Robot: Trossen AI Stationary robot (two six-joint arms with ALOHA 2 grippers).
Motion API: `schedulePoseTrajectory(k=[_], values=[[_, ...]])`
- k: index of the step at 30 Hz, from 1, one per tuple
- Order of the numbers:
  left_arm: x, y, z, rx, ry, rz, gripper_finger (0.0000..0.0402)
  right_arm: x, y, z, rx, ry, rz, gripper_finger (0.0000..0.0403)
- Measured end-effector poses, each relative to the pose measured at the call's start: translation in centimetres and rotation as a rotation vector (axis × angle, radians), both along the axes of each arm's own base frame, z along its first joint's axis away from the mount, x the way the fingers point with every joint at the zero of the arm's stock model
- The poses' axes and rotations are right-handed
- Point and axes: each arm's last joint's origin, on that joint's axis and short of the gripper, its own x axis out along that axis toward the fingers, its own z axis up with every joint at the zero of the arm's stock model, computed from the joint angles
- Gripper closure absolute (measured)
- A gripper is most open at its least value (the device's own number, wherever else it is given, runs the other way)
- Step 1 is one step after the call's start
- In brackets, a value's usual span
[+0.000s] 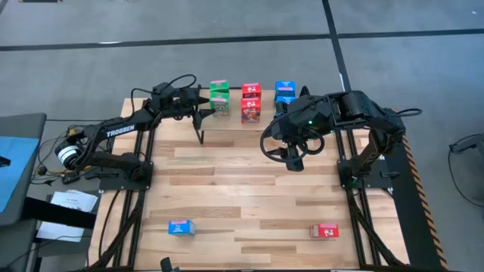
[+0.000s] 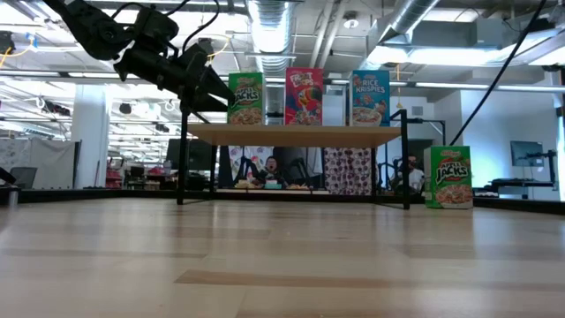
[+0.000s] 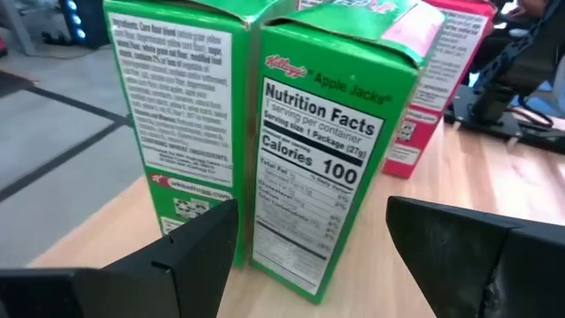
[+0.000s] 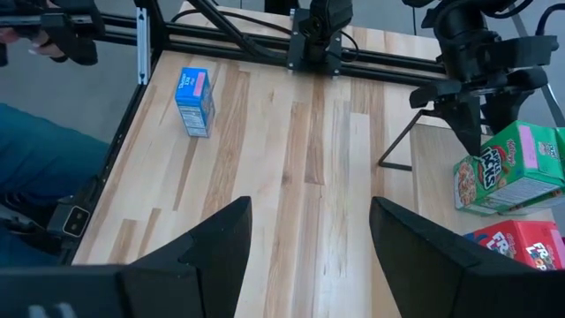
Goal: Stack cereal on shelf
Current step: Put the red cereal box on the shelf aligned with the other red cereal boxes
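High view: left pincer [image 1: 203,106], prongs spread and empty, flanks glossy green Apple Jacks boxes [image 1: 219,97] on the pale-wood shelf [image 1: 231,122]; red boxes [image 1: 251,102] and blue boxes [image 1: 285,91] alongside. Right pincer [image 1: 295,157] gapes empty over the slatted table [image 1: 242,196].

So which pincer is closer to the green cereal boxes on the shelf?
The left pincer, open right beside the green cereal boxes. The right pincer hangs open over the tabletop, well away from them.

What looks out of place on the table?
Two boxes stand upright at the table's near edge, far from the shelf: a blue box and a red box. One green box stands on the table beside the shelf.
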Motion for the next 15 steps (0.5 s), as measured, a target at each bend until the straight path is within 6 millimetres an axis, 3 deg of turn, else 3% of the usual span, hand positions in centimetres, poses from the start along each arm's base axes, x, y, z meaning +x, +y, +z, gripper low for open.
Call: schedulePoseTrajectory(k=[9, 15], values=[[0.0, -0.2, 0.2, -0.022, -0.018, -0.039, 0.0122, 0.0, 0.0, 0.0, 0.0, 0.0, 0.0, 0.0147], [-1.3, -1.4, 2.1, 0.024, -0.037, -0.001, 0.0122, 0.0, 0.0, 0.0, 0.0, 0.0, 0.0, 0.0147]])
